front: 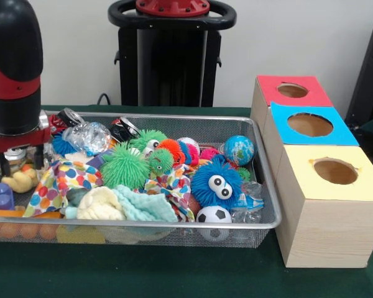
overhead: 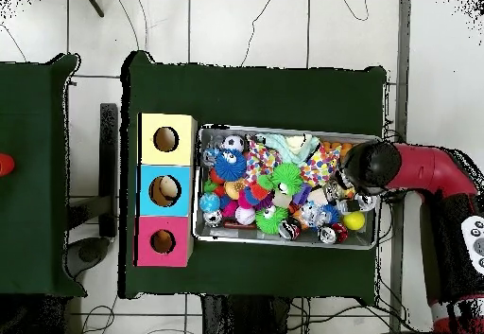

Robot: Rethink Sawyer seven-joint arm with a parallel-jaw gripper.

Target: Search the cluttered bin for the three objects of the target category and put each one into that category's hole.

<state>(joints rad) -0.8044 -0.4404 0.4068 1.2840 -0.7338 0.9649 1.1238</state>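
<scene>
The silver wire-mesh bin (front: 270, 186) (overhead: 284, 133) is full of toys. One crushed can (front: 69, 117) with a silver end lies at the far rim, also in the overhead view (overhead: 329, 236). A black and red can (front: 124, 128) (overhead: 289, 231) lies to its right by the same rim. My gripper (front: 20, 160) (overhead: 342, 198) hangs low at the bin's left end, right over the yellow duck. The hole (front: 292, 90) (overhead: 163, 241) is in the red-topped box, beyond the bin's right end.
A blue-topped box (front: 309, 124) and a yellow-topped box (front: 336, 171) stand in line with the red one. A crinkled clear bottle (front: 87, 135), a green spiky ball (front: 124, 166), a blue furry ball with eyes (front: 216, 183), a polka-dot cloth (front: 62, 183) and a yellow duck (front: 18, 180) crowd the bin.
</scene>
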